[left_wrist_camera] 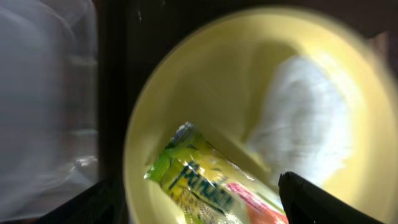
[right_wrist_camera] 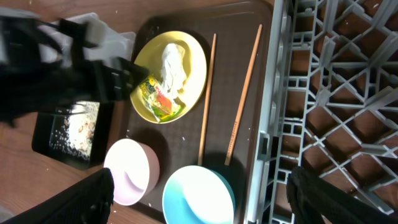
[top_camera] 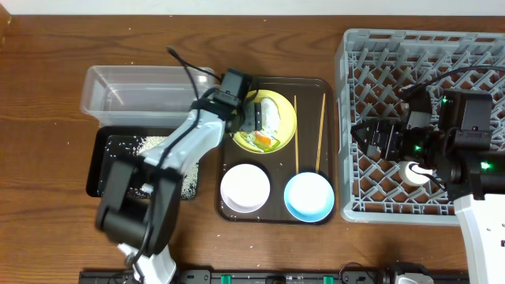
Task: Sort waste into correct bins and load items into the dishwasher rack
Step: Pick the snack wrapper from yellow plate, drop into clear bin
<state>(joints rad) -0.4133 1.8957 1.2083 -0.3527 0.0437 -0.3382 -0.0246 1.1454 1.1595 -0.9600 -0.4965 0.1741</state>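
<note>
Find left fingers (left_wrist_camera: 323, 202) spread apart and empty, close above yellow plate (left_wrist_camera: 205, 87) carrying snack wrapper (left_wrist_camera: 199, 186) and crumpled white paper (left_wrist_camera: 305, 118). Find right fingers (right_wrist_camera: 81, 199) also spread and empty, over dishwasher rack (right_wrist_camera: 336, 93). Note chopsticks (top_camera: 296, 134) beside plate on brown tray (top_camera: 308, 126).

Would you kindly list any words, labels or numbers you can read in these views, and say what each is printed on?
snack wrapper: a green script word on its yellow-green face, too blurred to read with certainty.
Nothing else in any of the views carries text, numbers or signs that I can see.
</note>
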